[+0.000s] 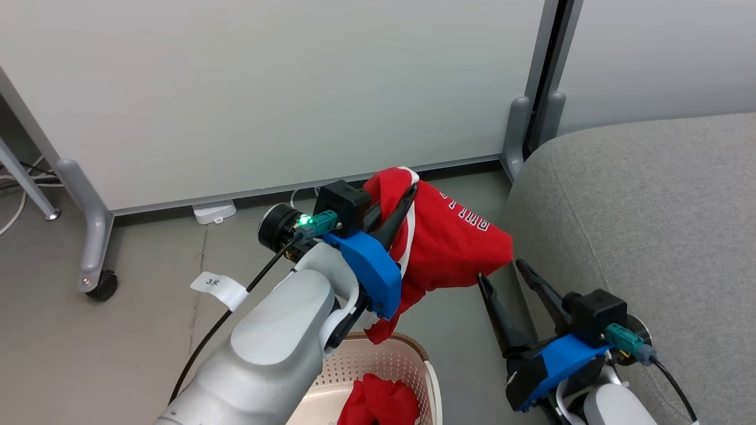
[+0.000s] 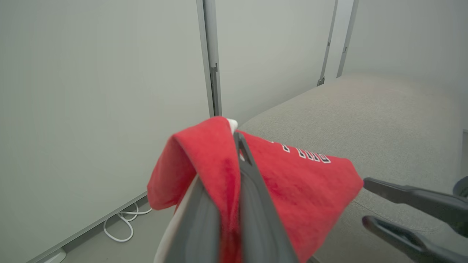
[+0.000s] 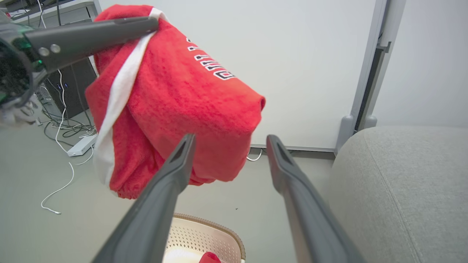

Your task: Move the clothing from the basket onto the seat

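The head camera looks down from above and behind both arms, with the left tool (image 1: 407,200) and the right tool (image 1: 499,270) pointing away from it toward the partition (image 1: 295,88). The left wrist camera sights along its own tool's fingers, very near the striped garment (image 1: 449,242), and faces the seat (image 1: 649,206) beyond the tips, with the right tool at its lower right. The right wrist camera looks along its own spread fingers, with the basket (image 3: 208,237) below them. All three views share the garment, seat and partition.
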### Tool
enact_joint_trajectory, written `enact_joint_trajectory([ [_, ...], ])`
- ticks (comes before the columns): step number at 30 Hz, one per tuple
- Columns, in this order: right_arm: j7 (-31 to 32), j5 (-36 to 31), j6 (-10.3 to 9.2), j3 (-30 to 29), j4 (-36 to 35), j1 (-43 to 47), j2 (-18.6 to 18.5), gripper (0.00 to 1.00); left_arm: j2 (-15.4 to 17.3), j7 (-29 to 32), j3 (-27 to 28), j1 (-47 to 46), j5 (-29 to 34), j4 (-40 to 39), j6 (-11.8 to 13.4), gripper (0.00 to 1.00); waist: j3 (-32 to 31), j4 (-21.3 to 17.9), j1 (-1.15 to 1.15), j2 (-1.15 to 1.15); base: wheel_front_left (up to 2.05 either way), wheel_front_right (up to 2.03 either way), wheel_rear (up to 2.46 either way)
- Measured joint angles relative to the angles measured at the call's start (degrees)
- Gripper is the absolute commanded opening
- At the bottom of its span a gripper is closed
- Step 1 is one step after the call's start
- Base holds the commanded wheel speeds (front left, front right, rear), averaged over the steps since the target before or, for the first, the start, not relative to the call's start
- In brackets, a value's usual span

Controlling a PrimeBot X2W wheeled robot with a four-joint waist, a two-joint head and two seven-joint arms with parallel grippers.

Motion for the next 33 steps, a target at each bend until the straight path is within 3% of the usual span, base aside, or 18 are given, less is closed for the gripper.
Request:
enact_joint_trajectory([
  [11,-0.44,-0.18,0.0,4.36,10.43,-8.88,0.0,1.0,0.0,-0.03,-2.31,-1.04,-1.03,-0.42,-0.48,0.0,1.04,0.89,0.0,0.0,0.0,0.0,0.0],
  [22,-3.96,6.3,0.0,13.88,18.68,-17.77,-0.02,1.0,0.0,-0.56,-4.25,-1.81,-2.74,-0.84,-0.53,0.0,1.37,0.97,0.0,0.0,0.0,0.0,0.0],
  [24,-4.7,7.1,0.0,14.93,19.91,-18.61,-0.02,0.34,0.01,-0.65,-4.48,-1.81,-3.03,-0.71,-0.59,0.0,1.24,0.86,0.0,0.0,0.0,0.0,0.0],
  [25,-4.99,7.36,0.0,15.25,20.48,-18.89,-0.02,0.13,0.01,-0.82,-4.57,-1.82,-3.13,-0.64,-0.59,0.0,1.18,0.82,0.0,0.0,0.0,0.0,0.0],
  [26,-5.54,7.57,0.0,15.34,21.13,-19.13,-0.02,0.0,0.0,-0.97,-4.66,-1.83,-3.23,-0.56,-0.59,0.0,1.13,0.77,0.0,0.0,0.0,0.0,0.0],
  [33,-7.39,9.01,0.0,15.92,23.83,-20.13,-0.03,0.0,0.01,-1.57,-5.02,-2.14,-4.0,0.6,-0.6,0.0,0.68,0.3,0.0,0.0,0.0,0.0,0.0],
])
